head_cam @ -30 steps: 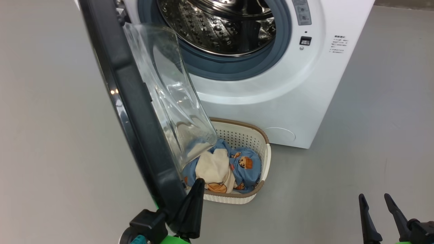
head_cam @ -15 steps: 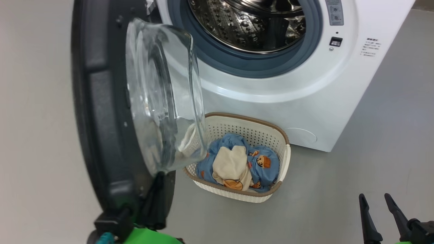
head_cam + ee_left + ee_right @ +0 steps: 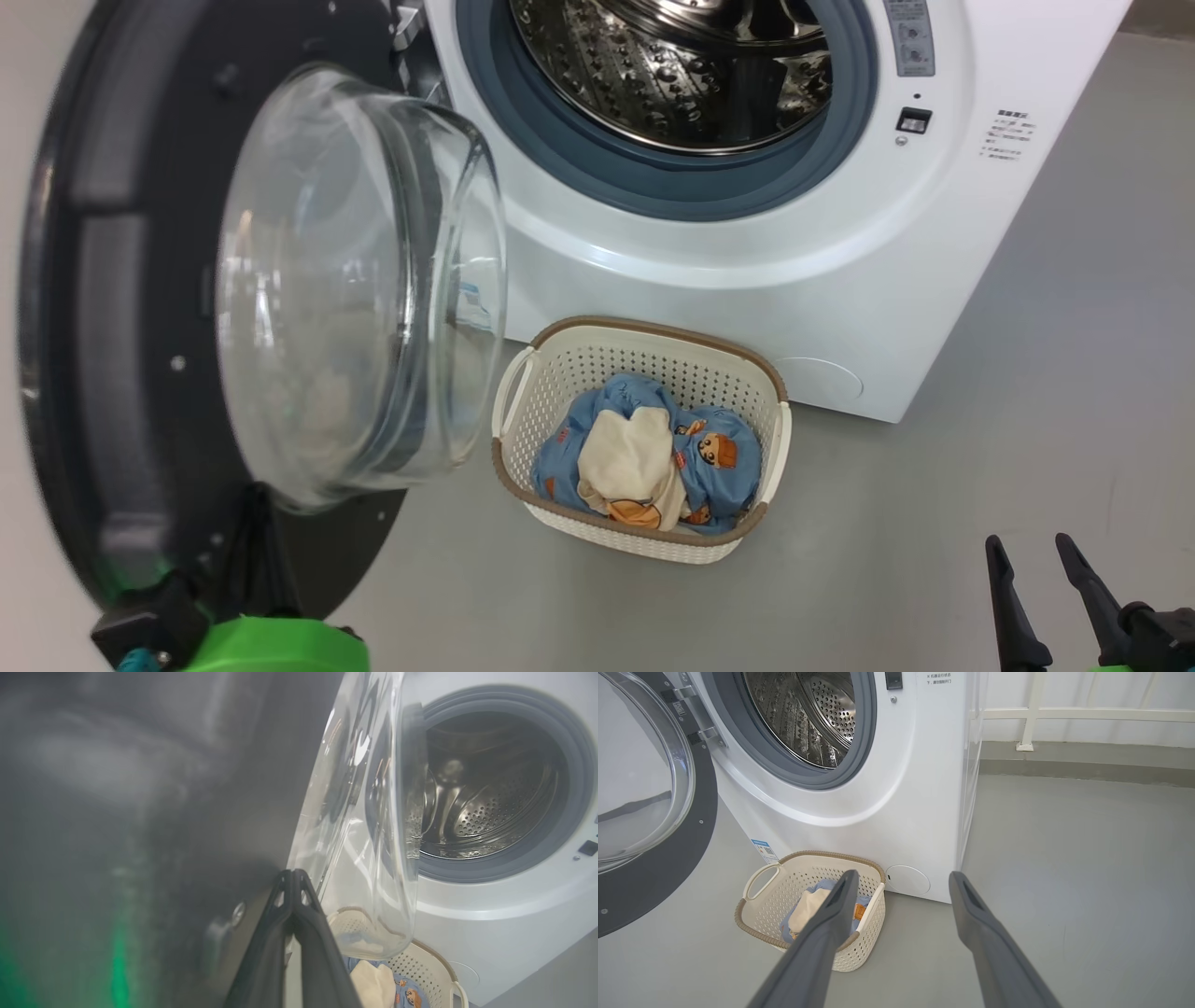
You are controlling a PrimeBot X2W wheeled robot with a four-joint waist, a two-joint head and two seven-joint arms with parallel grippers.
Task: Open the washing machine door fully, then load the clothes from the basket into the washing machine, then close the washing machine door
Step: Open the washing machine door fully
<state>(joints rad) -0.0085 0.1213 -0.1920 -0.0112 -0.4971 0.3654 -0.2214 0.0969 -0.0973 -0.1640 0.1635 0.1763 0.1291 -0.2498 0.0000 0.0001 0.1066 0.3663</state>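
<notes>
The washing machine [image 3: 747,252] stands with its steel drum [image 3: 672,75] exposed. Its door [image 3: 121,327], black-rimmed with a domed glass window, is swung far out to the left. My left gripper [image 3: 254,523] is shut, its joined fingers [image 3: 292,891] resting against the door's inner face below the glass. The cream basket [image 3: 644,329] sits on the floor before the machine, holding the clothes [image 3: 653,448]: blue bear-print fabric under a cream cloth. My right gripper [image 3: 1029,543] hovers open at the lower right, empty; in the right wrist view the gripper [image 3: 901,879] points toward the machine's lower front, right of the basket [image 3: 756,933].
Grey floor [image 3: 980,467] spreads to the right of the machine and basket. A white rail [image 3: 1036,714] and a low wall ledge run behind the machine's right side. The door's glass dome [image 3: 355,280] bulges toward the basket's left handle.
The door has swung farther open to the left, and my left gripper has gone left with it, uncovering the whole basket. The camera has also shifted. My right gripper has stayed put.
</notes>
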